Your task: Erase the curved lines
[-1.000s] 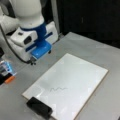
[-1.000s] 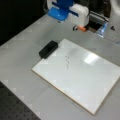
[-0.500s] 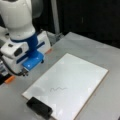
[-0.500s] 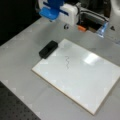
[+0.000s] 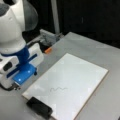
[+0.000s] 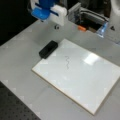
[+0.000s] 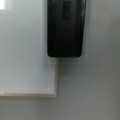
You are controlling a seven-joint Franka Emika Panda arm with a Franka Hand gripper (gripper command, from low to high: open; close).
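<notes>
The curve lines (image 5: 58, 88) (image 6: 67, 61) are a short thin dark squiggle on the white board (image 5: 80, 72) (image 6: 85, 77), intact in both front views. A black block eraser (image 5: 40, 108) (image 6: 48, 49) lies across the middle of the board's short edge, partly overhanging the grey table. In the wrist view the eraser (image 7: 65, 27) fills the upper middle, with the board's corner (image 7: 27, 50) beside it. My blue-and-white gripper (image 5: 16, 86) (image 6: 57, 26) hangs above the table just off that short edge, close to the eraser and apart from it. Its fingers do not show in the wrist view.
A small orange object (image 5: 48, 50) (image 6: 81, 28) lies on the table beyond the board, next to a metal fixture (image 5: 50, 38) (image 6: 86, 15). A dark perforated surface (image 6: 15, 107) borders the table at a front view's bottom left.
The arm has carried the gripper steadily toward the eraser's edge of the board. The board, eraser and squiggle have not moved.
</notes>
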